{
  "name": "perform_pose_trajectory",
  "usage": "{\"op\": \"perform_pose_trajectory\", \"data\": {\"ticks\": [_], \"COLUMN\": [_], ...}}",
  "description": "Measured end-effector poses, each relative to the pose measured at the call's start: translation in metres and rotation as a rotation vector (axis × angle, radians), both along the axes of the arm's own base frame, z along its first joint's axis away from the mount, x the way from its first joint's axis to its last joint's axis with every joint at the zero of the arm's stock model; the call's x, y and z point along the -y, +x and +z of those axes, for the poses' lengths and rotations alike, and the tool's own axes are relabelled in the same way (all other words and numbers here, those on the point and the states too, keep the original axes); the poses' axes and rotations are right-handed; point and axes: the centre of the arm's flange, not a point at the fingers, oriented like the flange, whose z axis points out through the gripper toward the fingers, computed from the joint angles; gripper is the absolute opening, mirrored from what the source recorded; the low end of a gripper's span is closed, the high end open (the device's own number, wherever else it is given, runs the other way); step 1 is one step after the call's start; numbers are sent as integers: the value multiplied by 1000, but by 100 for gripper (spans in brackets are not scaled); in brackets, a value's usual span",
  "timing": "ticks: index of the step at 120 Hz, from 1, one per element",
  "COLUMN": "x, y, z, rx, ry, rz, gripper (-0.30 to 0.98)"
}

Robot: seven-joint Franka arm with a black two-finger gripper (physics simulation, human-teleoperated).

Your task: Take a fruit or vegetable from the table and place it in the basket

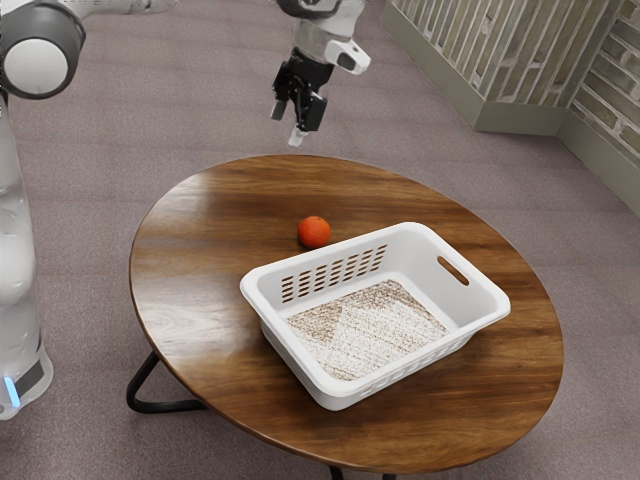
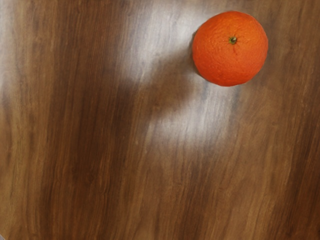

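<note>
In the exterior view, a round wooden table [image 1: 200, 300] with a glossy brown top stands on dark metal legs [image 1: 165, 407] over a greyish-mauve carpet [image 1: 90, 160]. On it sits a white plastic basket [image 1: 330, 390], upright, its open top facing up. One long wall has rows of slots, a short wall has a handle hole [image 1: 453, 270], and the bottom carries a mottled pattern of white and brown. The orange [image 1: 314, 232] rests on the tabletop, outside the basket and just beside the slotted wall; whether the two touch, I cannot tell. The black gripper [image 1: 289, 124] hangs in the air, pointing down, well above the tabletop and apart from both the orange and the basket. Its two fingers stand apart, with a gap between them. The white arm [image 1: 14, 250] rises at the exterior view's left, a blue light [image 1: 12, 391] glowing near its base. Toward the exterior view's upper right, a brick wall [image 1: 490, 60] meets the floor along a plain skirting. In the wrist view, the orange lies on the wood grain with its small green stem end [image 2: 233, 40] turned up to the camera. A soft dark shadow [image 2: 167, 85] spreads over the tabletop beside the fruit, among pale patches of glare.
</note>
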Motion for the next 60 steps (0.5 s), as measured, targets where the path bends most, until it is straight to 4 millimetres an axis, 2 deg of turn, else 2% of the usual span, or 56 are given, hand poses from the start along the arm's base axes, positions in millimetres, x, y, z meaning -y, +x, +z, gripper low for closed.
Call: {"op": "perform_pose_trajectory", "data": {"ticks": [10, 34, 60], "x": [1, 1, -3], "y": [9, 48, 93], "z": [-13, -45, -46], "rx": [6, 62, 136], "ry": [1, 18, 39], "rz": [-6, -1, 20], "gripper": [69, 69, 69]}}
